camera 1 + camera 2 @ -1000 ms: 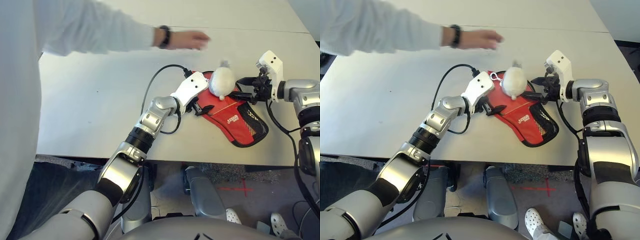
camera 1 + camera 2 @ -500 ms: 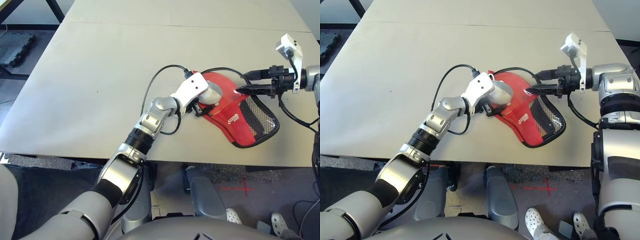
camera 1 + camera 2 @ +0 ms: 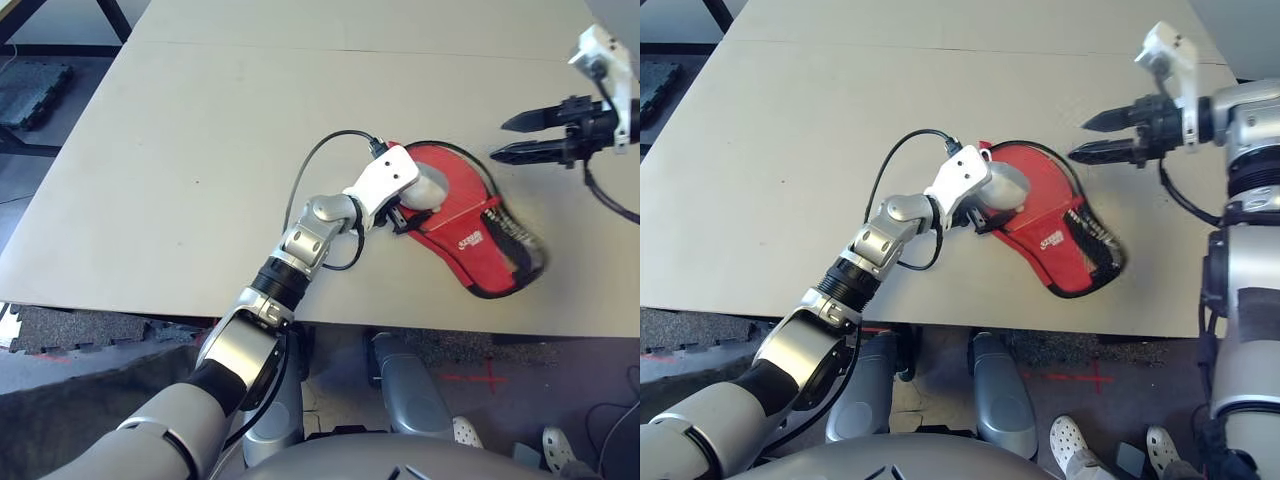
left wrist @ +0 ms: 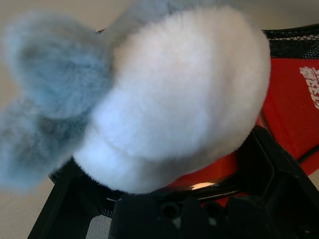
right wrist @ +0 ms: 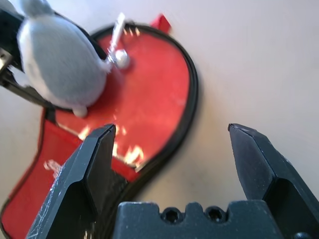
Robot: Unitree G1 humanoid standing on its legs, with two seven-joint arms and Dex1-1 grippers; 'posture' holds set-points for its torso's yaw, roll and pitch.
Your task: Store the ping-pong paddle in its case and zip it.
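Head view: fluffy ball (image 3: 1006, 186) on case (image 3: 1055, 230)

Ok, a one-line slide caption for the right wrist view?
Open right hand hovers above the red case on the table, white fluffy ball resting on the case's far side.

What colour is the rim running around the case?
Black, edging the red case; clearest in the right wrist view.

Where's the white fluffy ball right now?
In the head views, the white fluffy ball lies on the red case, against the left gripper, right of table centre.
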